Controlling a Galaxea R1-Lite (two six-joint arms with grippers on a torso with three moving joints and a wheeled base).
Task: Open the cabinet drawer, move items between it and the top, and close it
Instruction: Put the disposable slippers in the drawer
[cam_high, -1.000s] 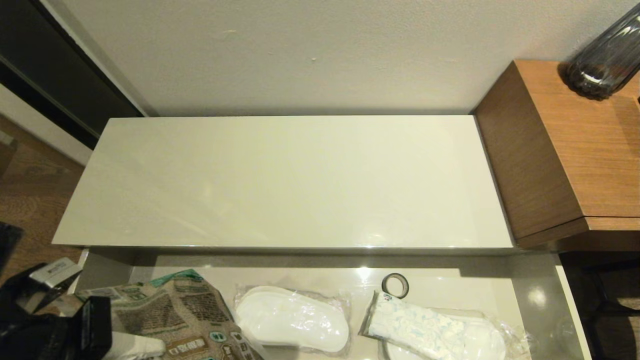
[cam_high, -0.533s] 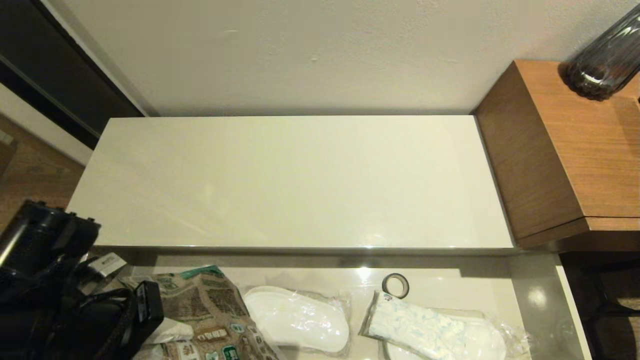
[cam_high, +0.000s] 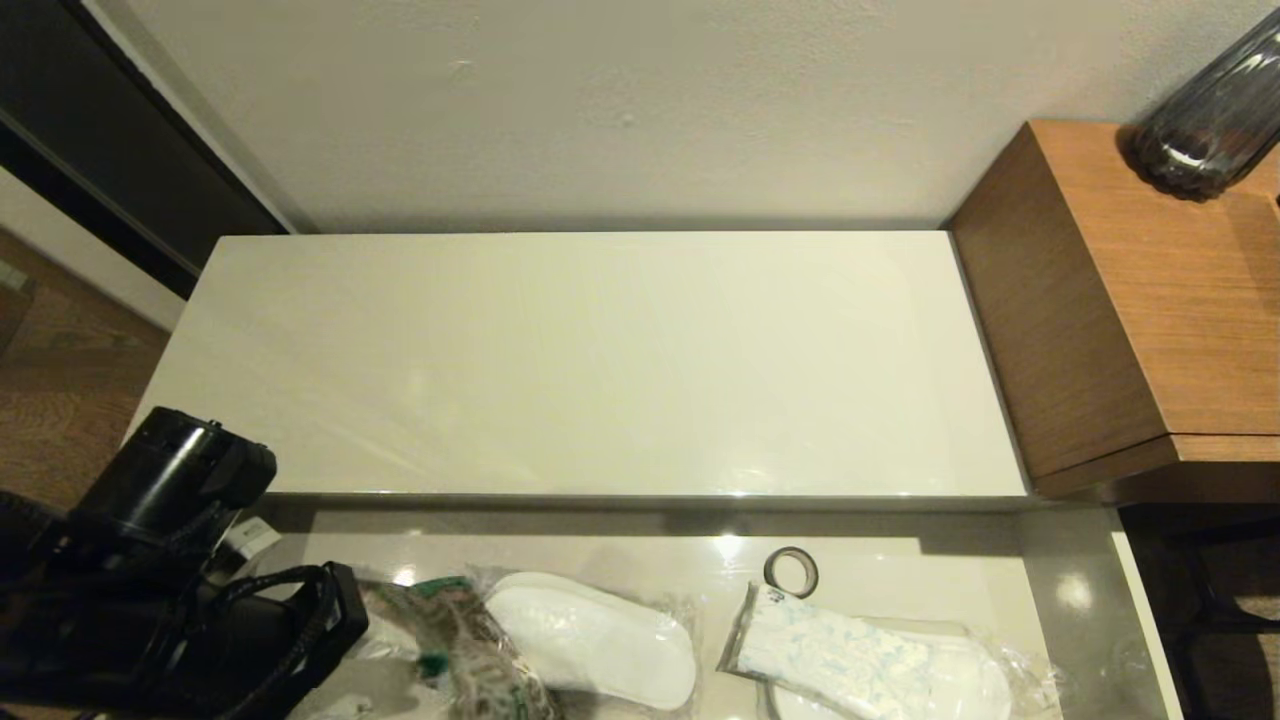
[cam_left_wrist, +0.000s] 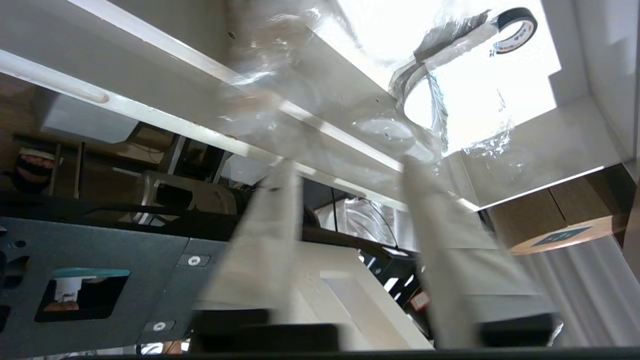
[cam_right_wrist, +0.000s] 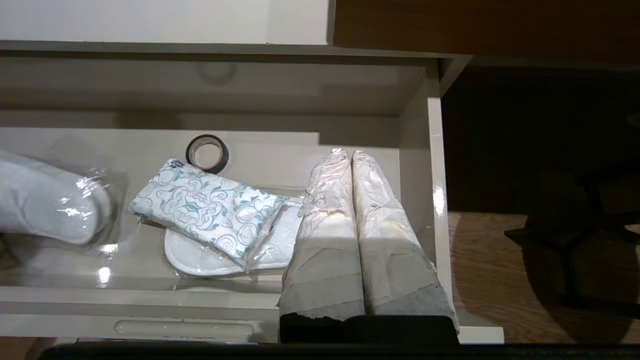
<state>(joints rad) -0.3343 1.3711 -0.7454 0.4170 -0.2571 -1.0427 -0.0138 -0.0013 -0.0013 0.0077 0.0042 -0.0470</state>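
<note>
The cabinet drawer (cam_high: 1066, 592) stands pulled out below the top (cam_high: 600, 360), which is bare. A brown-and-green packet (cam_high: 455, 640) lies crumpled at the drawer's left end, partly hidden by my left arm (cam_high: 170, 590). In the left wrist view my left gripper (cam_left_wrist: 350, 167) is open, with nothing between its fingers and clear plastic just ahead of them. The white pack with blue pattern (cam_right_wrist: 205, 210) rests on a bagged slipper at the drawer's right. My right gripper (cam_right_wrist: 350, 155) hangs shut over the drawer's right end (cam_right_wrist: 417, 150), beside that pack.
A bagged white slipper (cam_high: 590, 635) lies mid-drawer, and a dark tape ring (cam_high: 790, 570) sits behind the blue-patterned pack (cam_high: 850, 650). A taller orange-brown wooden unit (cam_high: 1150, 300) with a dark glass vase (cam_high: 1210, 110) stands right of the top. A wall runs behind.
My left arm moved down over the drawer's left end with the brown-and-green packet. Its fingers have opened, and the packet now lies lower in the drawer. The right arm has not moved.
</note>
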